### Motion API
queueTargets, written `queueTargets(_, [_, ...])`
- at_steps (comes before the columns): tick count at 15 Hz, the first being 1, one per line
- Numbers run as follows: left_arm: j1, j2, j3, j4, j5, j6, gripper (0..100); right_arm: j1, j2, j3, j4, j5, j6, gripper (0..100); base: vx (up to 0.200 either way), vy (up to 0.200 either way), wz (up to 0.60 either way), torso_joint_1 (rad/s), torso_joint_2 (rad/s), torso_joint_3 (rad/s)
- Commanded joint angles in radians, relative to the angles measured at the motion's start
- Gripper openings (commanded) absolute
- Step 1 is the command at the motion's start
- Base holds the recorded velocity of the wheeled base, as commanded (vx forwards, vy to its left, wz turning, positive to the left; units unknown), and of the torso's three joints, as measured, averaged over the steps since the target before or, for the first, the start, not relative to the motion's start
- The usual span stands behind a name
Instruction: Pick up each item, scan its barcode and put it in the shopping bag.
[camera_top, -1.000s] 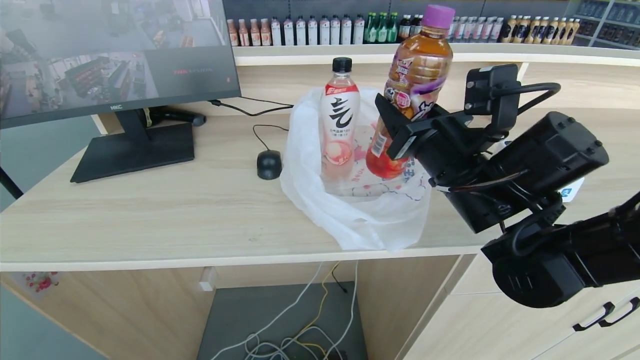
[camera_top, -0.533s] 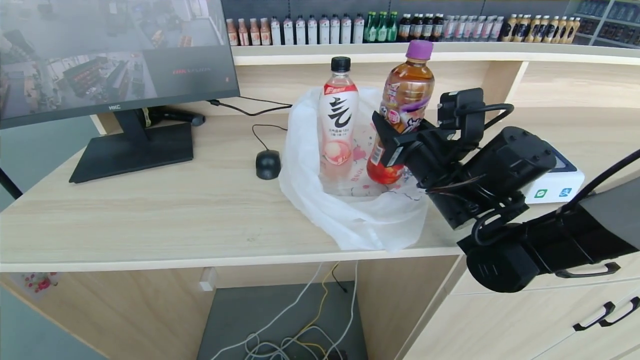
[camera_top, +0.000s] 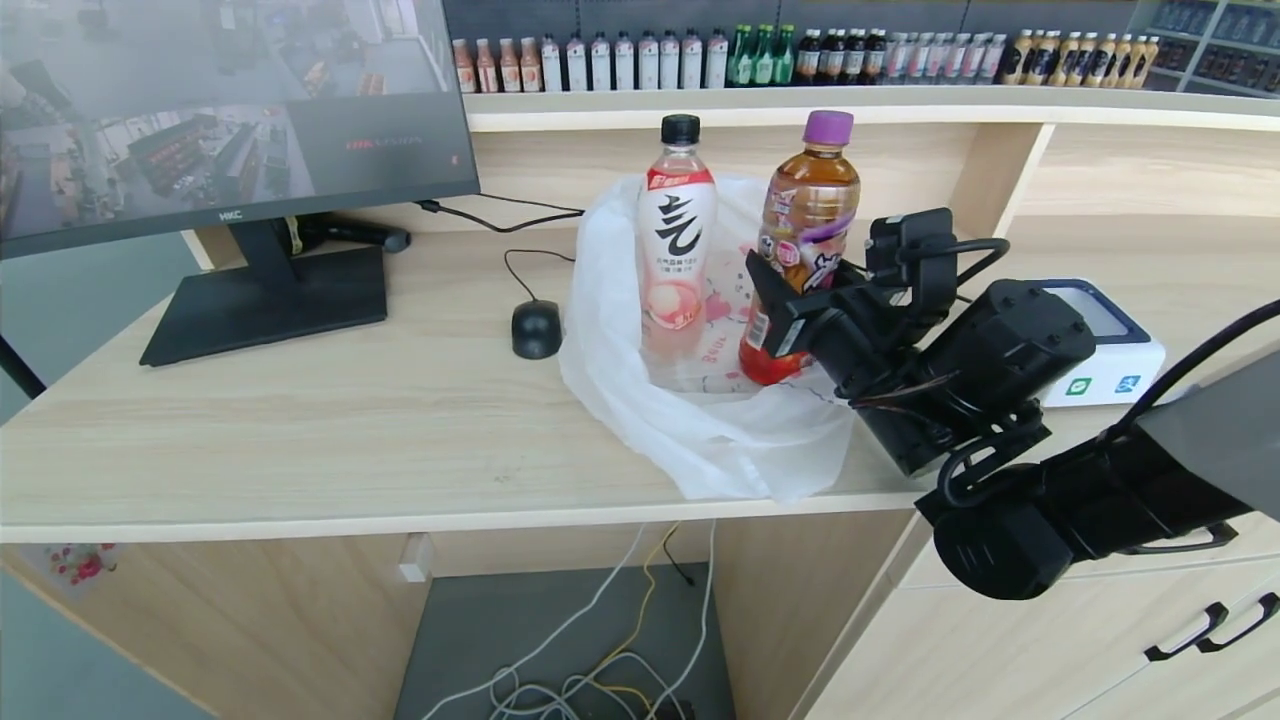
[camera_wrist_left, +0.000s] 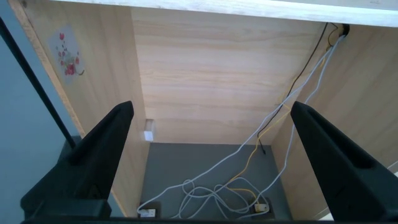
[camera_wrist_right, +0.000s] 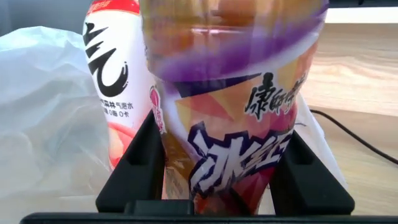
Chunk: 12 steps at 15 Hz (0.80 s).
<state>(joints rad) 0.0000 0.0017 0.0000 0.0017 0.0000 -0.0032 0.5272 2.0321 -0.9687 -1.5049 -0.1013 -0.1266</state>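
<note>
Tea bottle (camera_top: 808, 215) down in shopping bag (camera_top: 700, 440), not yet let go
My R gripper (camera_top: 795, 305) clamps it mid-label, upright (long axis vertical), just beside the pink bottle (camera_top: 678, 240); I'd release, then back out rightward.

A light wood counter (camera_top: 300, 430) and drawer cabinet (camera_top: 1050, 650) front drink shelves (camera_top: 640, 62); loose cables (camera_top: 590, 670) lie beneath.

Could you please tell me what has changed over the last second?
The right gripper has lowered the purple-capped bottle, still clamped, into the shopping bag beside the pink bottle. The pink bottle, mouse and monitor stayed put.
</note>
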Motion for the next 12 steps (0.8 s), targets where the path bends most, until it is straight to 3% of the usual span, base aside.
queueTargets(1, [0.0,0.0,0.0,0.0,0.0,0.0,100,0.002,0.0,0.012,0.005,0.0,-0.001,0,0.0,0.0,0.0,0.0,0.0,0.0])
queueTargets(12, [0.0,0.0,0.0,0.0,0.0,0.0,100,0.007,-0.004,0.027,0.003,-0.002,-0.002,0,0.0,0.0,0.0,0.0,0.0,0.0])
